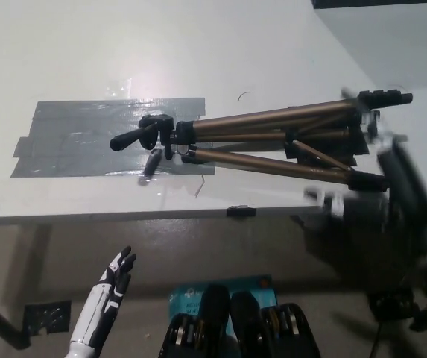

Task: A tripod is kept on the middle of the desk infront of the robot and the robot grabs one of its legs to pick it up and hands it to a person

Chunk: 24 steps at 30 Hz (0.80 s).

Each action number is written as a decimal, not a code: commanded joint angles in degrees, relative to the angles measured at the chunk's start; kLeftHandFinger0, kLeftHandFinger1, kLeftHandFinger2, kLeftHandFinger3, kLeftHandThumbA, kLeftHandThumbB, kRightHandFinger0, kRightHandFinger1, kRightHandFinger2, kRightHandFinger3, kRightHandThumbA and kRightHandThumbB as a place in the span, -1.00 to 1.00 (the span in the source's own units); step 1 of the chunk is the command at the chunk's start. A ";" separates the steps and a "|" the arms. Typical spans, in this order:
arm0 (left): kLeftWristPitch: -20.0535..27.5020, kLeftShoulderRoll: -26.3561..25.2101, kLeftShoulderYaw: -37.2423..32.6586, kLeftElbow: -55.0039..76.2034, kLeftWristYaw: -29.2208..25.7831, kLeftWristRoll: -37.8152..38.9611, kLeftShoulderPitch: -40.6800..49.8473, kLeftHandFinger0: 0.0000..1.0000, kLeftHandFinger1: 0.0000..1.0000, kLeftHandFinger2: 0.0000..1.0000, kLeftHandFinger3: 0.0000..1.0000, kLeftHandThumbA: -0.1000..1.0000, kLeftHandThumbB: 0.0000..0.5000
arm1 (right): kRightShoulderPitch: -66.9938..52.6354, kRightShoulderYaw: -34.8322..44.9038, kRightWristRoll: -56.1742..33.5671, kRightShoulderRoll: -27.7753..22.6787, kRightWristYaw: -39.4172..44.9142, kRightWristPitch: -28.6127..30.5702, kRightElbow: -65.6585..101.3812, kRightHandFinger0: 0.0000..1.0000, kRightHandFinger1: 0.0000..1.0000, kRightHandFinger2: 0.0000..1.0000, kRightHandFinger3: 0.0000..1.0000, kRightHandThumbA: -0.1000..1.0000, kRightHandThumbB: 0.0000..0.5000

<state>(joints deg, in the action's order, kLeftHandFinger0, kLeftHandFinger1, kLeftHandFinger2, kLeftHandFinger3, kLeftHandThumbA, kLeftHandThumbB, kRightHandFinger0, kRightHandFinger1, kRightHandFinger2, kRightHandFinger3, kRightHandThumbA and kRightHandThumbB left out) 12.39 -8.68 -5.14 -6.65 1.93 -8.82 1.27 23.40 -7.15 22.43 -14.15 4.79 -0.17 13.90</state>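
The tripod (pixel 273 138) lies folded on its side across the middle of the white desk (pixel 198 52). Its bronze legs point right and its black head and handle (pixel 142 136) point left. My black right arm comes up from the lower right, blurred by motion. Its hand (pixel 392 160) is beside the tripod's feet at the desk's right end; whether it touches a leg, I cannot tell. My white left hand (pixel 112 287) rests below the desk's front edge at lower left, with its fingers apart and nothing in it.
A patch of grey tape (pixel 79 138) covers the desk's left part, under the tripod head. A small black clip (pixel 241 211) sits on the front edge. Below the desk are a teal box (pixel 191 298) and a black bracket (pixel 45 317).
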 commanded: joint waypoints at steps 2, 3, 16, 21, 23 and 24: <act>1.87 -0.66 0.00 0.94 -0.19 -1.31 -0.91 1.00 1.00 1.00 1.00 1.00 -0.09 | 11.44 -3.51 14.72 -2.64 1.18 -6.52 -6.63 1.00 1.00 1.00 1.00 1.00 0.46; 1.75 -0.75 -0.03 1.07 -0.13 -1.42 -0.93 1.00 1.00 1.00 1.00 1.00 -0.10 | 12.88 -4.35 15.84 -2.65 0.64 -6.47 -8.85 1.00 1.00 1.00 1.00 1.00 0.49; 1.47 -0.91 -0.17 1.46 0.21 -1.72 -1.44 1.00 1.00 1.00 1.00 1.00 -0.22 | 24.75 -13.69 23.87 -3.07 1.99 -9.30 -25.82 1.00 1.00 1.00 1.00 1.00 0.67; 1.25 -1.14 -0.22 1.54 0.50 -1.77 -1.74 1.00 1.00 1.00 1.00 1.00 -0.31 | 27.57 -15.78 24.35 -2.48 1.37 -8.97 -31.71 1.00 1.00 1.00 1.00 1.00 0.72; 0.65 -1.10 -0.35 1.76 0.88 -1.47 -1.69 1.00 1.00 1.00 1.00 1.00 -0.26 | 28.13 -16.18 24.16 -2.32 0.51 -7.87 -33.67 1.00 1.00 1.00 1.00 1.00 0.72; -0.35 -1.14 -0.41 2.27 0.96 -1.77 -1.62 1.00 1.00 1.00 1.00 1.00 -0.19 | 28.44 -16.54 24.34 -2.28 0.22 -7.64 -34.43 1.00 1.00 1.00 1.00 1.00 0.72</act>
<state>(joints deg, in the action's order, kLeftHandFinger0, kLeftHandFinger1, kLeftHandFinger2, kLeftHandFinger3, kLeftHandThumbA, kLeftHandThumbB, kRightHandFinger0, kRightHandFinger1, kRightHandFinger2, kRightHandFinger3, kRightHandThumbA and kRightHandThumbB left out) 12.32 -8.89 -5.32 -6.71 1.99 -9.88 0.44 47.71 -22.89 44.13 -16.13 6.27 -8.36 -18.17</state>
